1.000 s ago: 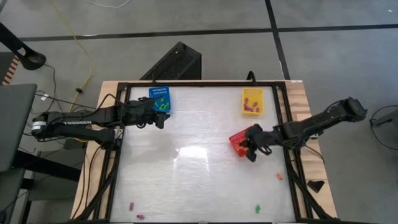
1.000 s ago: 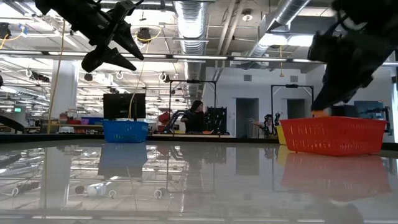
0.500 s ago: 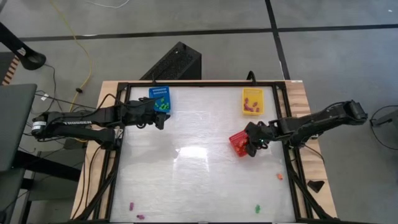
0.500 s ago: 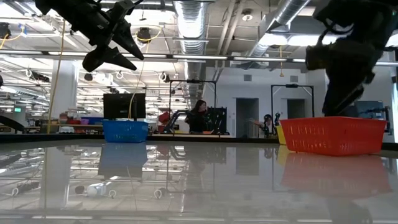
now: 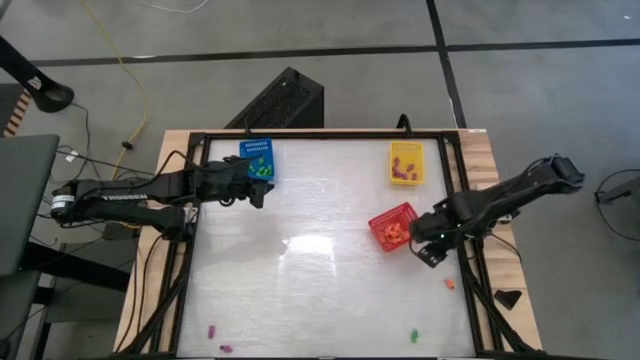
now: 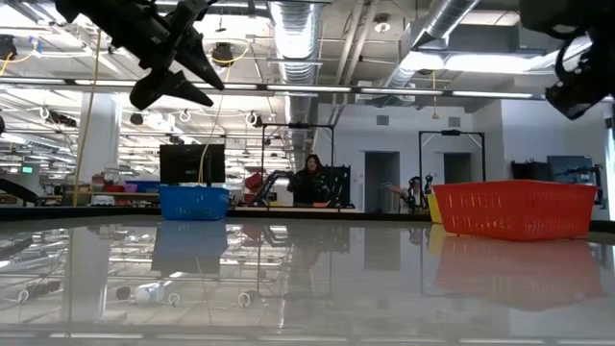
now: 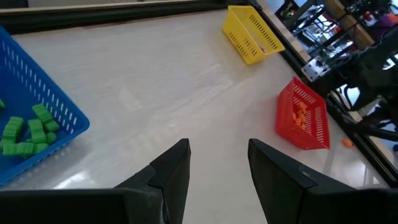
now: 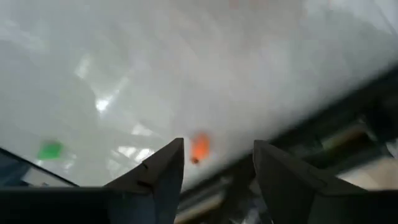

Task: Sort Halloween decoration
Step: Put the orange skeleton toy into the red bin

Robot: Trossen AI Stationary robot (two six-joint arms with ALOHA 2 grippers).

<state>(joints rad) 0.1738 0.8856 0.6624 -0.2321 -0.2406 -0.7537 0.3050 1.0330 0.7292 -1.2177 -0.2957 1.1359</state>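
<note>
The Halloween decoration is scattered in small pieces. Green pieces (image 7: 28, 130) lie in the blue basket (image 5: 258, 160), orange pieces (image 7: 298, 115) in the red basket (image 5: 392, 228), and purple pieces (image 5: 404, 176) in the yellow basket (image 5: 405, 163). Loose on the table are an orange piece (image 5: 449, 284), a green piece (image 5: 413, 335) and purple pieces (image 5: 211, 329). My left gripper (image 5: 258, 192) hovers open and empty just near of the blue basket. My right gripper (image 5: 428, 252) is open and empty, right of the red basket, pointing down above the loose orange piece (image 8: 199, 148).
A black frame (image 5: 462, 215) rims the glossy white table. The three baskets stand along the far half, and the loose pieces lie near the front edge. In the low view, the room beyond shows a person (image 6: 312, 181) far behind the table.
My right gripper has left the spot over the red basket. It has gone toward the table's right and near edge, tipping from a slanted pose until it points steeply down. The red basket has stayed in place.
</note>
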